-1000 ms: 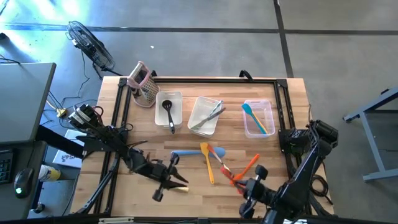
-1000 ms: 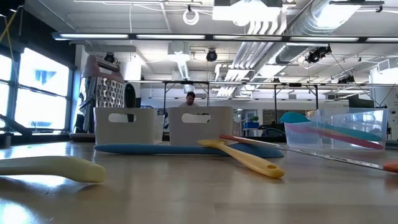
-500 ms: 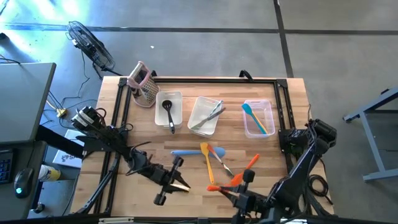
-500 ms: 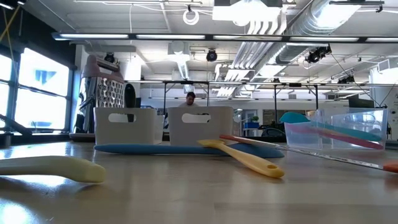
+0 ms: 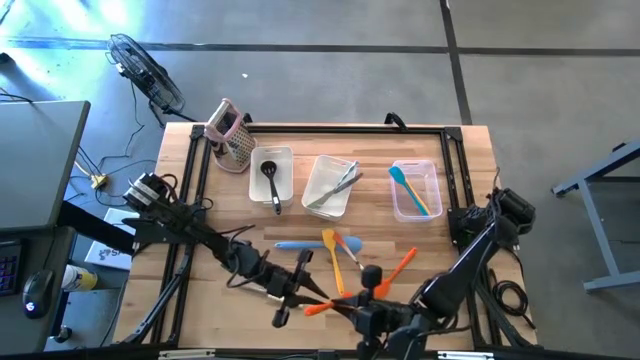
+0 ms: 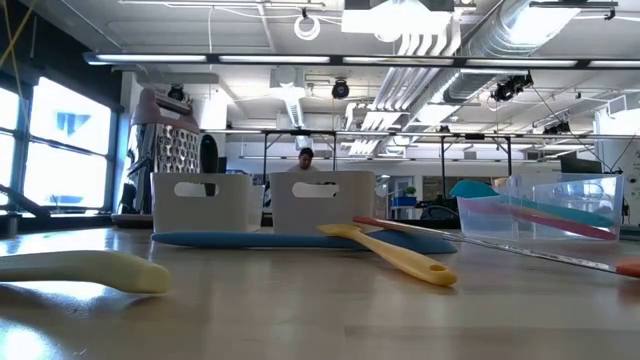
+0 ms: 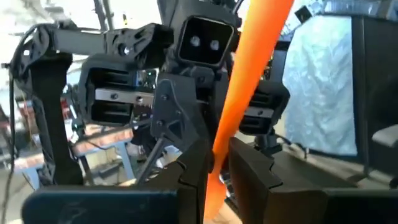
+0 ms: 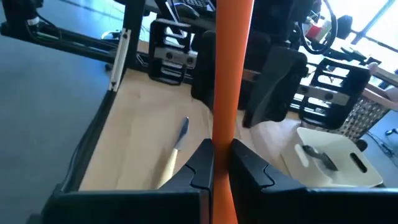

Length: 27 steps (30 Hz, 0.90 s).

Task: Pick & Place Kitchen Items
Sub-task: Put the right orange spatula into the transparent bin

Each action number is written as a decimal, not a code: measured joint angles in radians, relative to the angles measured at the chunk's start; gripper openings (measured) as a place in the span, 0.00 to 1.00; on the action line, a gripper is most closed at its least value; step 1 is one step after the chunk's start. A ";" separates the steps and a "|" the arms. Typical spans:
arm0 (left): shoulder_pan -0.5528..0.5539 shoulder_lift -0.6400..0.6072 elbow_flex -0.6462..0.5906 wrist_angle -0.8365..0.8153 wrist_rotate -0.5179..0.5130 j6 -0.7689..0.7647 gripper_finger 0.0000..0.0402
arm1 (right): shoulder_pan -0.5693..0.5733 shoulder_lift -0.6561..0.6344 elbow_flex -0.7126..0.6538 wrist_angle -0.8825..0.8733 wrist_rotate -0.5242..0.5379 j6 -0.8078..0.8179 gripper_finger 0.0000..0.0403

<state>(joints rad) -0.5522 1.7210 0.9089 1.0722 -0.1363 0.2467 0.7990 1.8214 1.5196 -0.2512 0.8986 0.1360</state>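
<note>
An orange spatula [image 5: 316, 309] is held above the table near its front edge, between my two grippers. My left gripper [image 5: 322, 300] reaches in from the left and is part open around it; it also shows in the left wrist view [image 7: 219, 171]. My right gripper [image 5: 346, 308] reaches in from the right and is shut on it, as the right wrist view [image 8: 222, 163] shows. A blue spatula [image 5: 295, 244], a yellow spatula [image 5: 334, 262] and another orange spatula [image 5: 398, 268] lie flat on the table's middle. My left gripper has the orange spatula's handle [image 7: 222, 146] between its two part-open fingers, which lie across it and come from the table's left. The spatula is clear of the table. My right gripper pinches the same handle [image 8: 225, 134] between its two fingers, across it, from the table's right. The handle runs on past the fingers toward my left gripper.
Two white bins and one clear bin stand at the back: one with a black ladle [image 5: 272, 176], one with metal tongs [image 5: 333, 185], one with blue and yellow spatulas [image 5: 416, 190]. A metal grater [image 5: 232, 135] stands at the back left. A cream-handled knife [image 8: 175, 149] lies near the front.
My right gripper has carried the orange spatula along the near edge toward the table's left, lifted clear. My left gripper has moved toward the table's right and met it.
</note>
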 joint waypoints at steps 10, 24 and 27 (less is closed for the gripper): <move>0.010 0.000 -0.002 -0.014 -0.004 0.074 0.14 | -0.061 0.000 -0.027 -0.005 -0.074 -0.009 0.04; 0.016 0.000 -0.002 -0.050 0.015 0.101 0.05 | -0.093 0.000 -0.034 -0.009 -0.151 -0.010 0.04; 0.016 0.000 -0.002 -0.054 0.015 0.101 0.03 | -0.095 0.000 -0.034 -0.015 -0.165 -0.010 0.05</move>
<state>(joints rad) -0.5358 1.7210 0.9073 1.0183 -0.1216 0.3473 0.7036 1.8214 1.4853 -0.2660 0.7334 0.1263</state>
